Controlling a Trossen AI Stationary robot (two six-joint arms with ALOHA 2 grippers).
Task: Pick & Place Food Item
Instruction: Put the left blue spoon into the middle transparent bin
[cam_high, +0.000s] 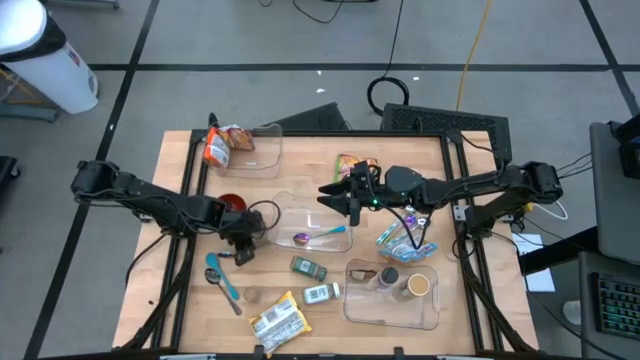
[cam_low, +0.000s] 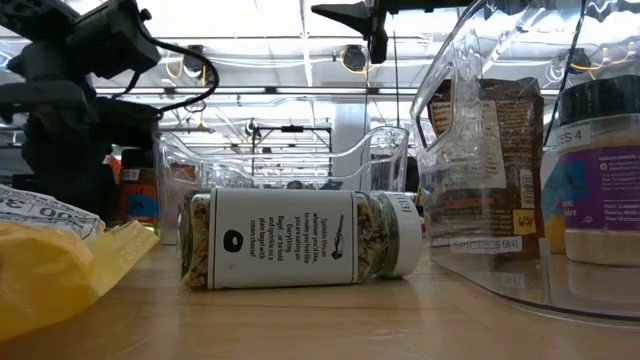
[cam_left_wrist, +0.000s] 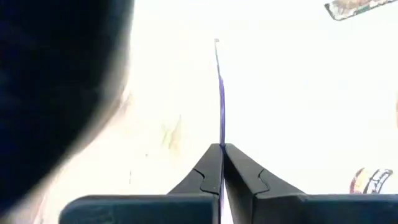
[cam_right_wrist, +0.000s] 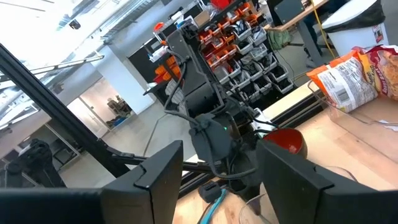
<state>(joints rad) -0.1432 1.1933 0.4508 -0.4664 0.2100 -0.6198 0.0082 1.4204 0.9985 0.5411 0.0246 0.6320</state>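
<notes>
From above, the left hand (cam_high: 243, 247) presses down beside the clear plastic tray (cam_high: 290, 205) on the wooden tabletop (cam_high: 180, 300); the right hand (cam_high: 340, 200) hovers released. Level view: a toppled spice jar (cam_low: 300, 238), label partly legible. Left wrist: fingers (cam_left_wrist: 208, 171) clenched on a thin purple strip (cam_left_wrist: 221, 99); lifting straight seems wise.

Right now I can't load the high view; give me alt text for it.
Seen from above, the left end effector is down at the left end of a clear bin mid-table, while the right end effector hovers open over the same bin, which holds a purple spoon. Spice jars, snack packets and two more clear bins surround them.
</notes>
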